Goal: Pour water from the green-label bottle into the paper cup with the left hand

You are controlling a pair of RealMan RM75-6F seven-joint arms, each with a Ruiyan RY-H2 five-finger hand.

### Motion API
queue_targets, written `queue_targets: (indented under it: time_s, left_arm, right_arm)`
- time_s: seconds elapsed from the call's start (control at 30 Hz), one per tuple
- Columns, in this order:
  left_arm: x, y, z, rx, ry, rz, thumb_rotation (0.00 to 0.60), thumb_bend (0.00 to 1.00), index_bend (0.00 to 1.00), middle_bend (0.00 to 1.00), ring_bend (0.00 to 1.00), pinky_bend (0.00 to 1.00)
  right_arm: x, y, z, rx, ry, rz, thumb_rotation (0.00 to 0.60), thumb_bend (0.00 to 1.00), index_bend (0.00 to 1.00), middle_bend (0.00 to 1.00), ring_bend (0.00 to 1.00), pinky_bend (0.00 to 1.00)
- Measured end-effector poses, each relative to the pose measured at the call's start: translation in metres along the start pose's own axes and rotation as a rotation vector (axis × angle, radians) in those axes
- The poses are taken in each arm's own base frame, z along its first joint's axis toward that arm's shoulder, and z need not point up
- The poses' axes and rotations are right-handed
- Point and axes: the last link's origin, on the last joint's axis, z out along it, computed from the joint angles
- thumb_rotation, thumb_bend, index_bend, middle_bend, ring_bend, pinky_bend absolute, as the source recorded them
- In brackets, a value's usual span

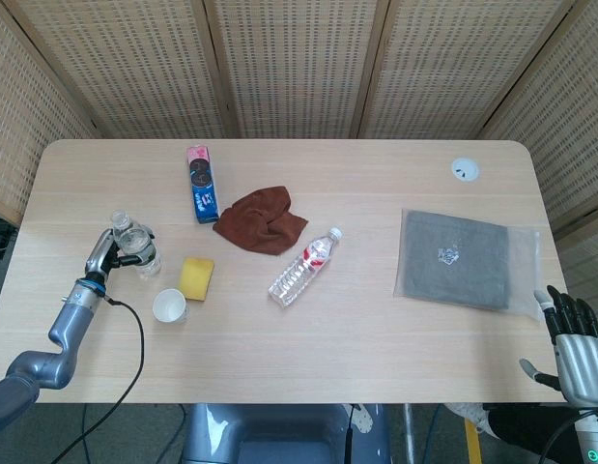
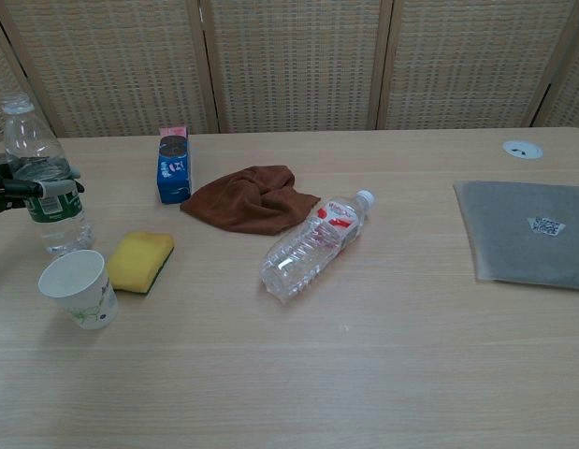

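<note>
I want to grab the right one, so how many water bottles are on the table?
2. The green-label bottle stands upright near the table's left edge, gripped by the left hand, just behind the paper cup. The red-label bottle lies on its side mid-table, beside the brown cloth.

The left hand [image 1: 107,248] grips a clear bottle [image 1: 136,245] near the table's [image 1: 376,329] left edge, the bottle roughly upright with its cap end toward the far side. Just in front of it stands the paper cup [image 1: 169,305], with a yellow sponge [image 1: 196,277] beside the cup on its right. Farther back lie a blue cookie pack [image 1: 202,183] and a crumpled brown cloth [image 1: 262,220]. A red-label bottle [image 1: 304,268] lies on its side mid-table. A grey pouch [image 1: 468,259] lies flat at the right. The right hand [image 1: 576,341] hangs past the near right corner, fingers apart, holding nothing.
</note>
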Motion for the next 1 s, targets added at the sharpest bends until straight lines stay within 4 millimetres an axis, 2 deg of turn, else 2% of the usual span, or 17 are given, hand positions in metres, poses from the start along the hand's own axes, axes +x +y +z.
queue_targets:
  time_s: [0.1, 0.2, 0.3, 0.47, 0.63, 0.77, 0.87, 1.0]
  left_arm:
    - [-0.004, -0.003, 0.003, 0.006, -0.01, -0.006, 0.6, 0.48, 0.48, 0.39, 0.31, 0.33]
    - [-0.007, -0.004, 0.004, 0.004, -0.018, -0.008, 0.6, 0.44, 0.41, 0.32, 0.27, 0.27]
    - [-0.008, -0.005, 0.003, -0.006, -0.027, -0.009, 0.6, 0.31, 0.26, 0.17, 0.12, 0.15]
    - [-0.006, -0.008, 0.0, -0.019, -0.032, -0.008, 0.6, 0.26, 0.1, 0.11, 0.06, 0.11]
    - [-0.004, -0.012, -0.003, -0.018, -0.031, -0.016, 0.6, 0.25, 0.07, 0.1, 0.05, 0.1]
    - [-0.001, -0.014, -0.005, -0.024, -0.028, -0.025, 0.6, 0.22, 0.0, 0.02, 0.0, 0.05]
    - [0.003, -0.014, -0.009, -0.034, -0.029, -0.022, 0.6, 0.18, 0.0, 0.0, 0.0, 0.0]
    - [0.01, -0.016, -0.016, -0.038, -0.039, -0.011, 0.6, 0.15, 0.0, 0.0, 0.0, 0.0]
  right_arm:
    - [0.0, 0.0, 0.0, -0.002, -0.002, 0.0, 0.6, 0.0, 0.0, 0.0, 0.0, 0.0]
    - [-0.001, 0.001, 0.001, -0.004, -0.003, 0.001, 0.6, 0.0, 0.0, 0.0, 0.0, 0.0]
    - [0.0, 0.001, 0.001, -0.004, -0.003, 0.004, 0.6, 0.0, 0.0, 0.0, 0.0, 0.0]
    - [0.0, 0.001, 0.001, -0.003, -0.003, 0.007, 0.6, 0.0, 0.0, 0.0, 0.0, 0.0]
    - [0.001, 0.001, 0.0, 0.001, 0.0, 0.008, 0.6, 0.0, 0.0, 0.0, 0.0, 0.0]
    - [0.001, 0.0, -0.001, 0.003, 0.001, 0.008, 0.6, 0.0, 0.0, 0.0, 0.0, 0.0]
    - [0.002, 0.0, -0.002, 0.007, 0.003, 0.01, 0.6, 0.0, 0.0, 0.0, 0.0, 0.0]
    - [0.003, -0.001, -0.003, 0.012, 0.006, 0.013, 0.6, 0.0, 0.0, 0.0, 0.0, 0.0]
